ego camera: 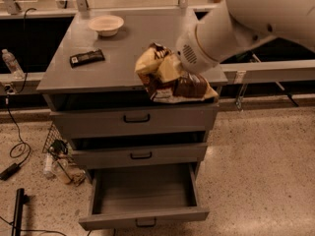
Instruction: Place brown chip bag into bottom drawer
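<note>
The brown chip bag [170,77], crinkled brown and cream-yellow, hangs at the front right edge of the grey cabinet top [118,68], partly over the top drawer. My gripper [173,69] is at the end of the big white arm that reaches in from the upper right. It holds the bag from behind, and the bag and wrist hide its fingers. The bottom drawer [142,218] is pulled out wide below, and its inside shows nothing in it. The two drawers above it are shut.
A cream bowl [106,24] and a flat black bar wrapper [87,58] lie on the cabinet top. A water bottle [11,63] stands at the left. A wire basket with clutter [59,156], cables and a black pole [18,210] are on the floor at the left.
</note>
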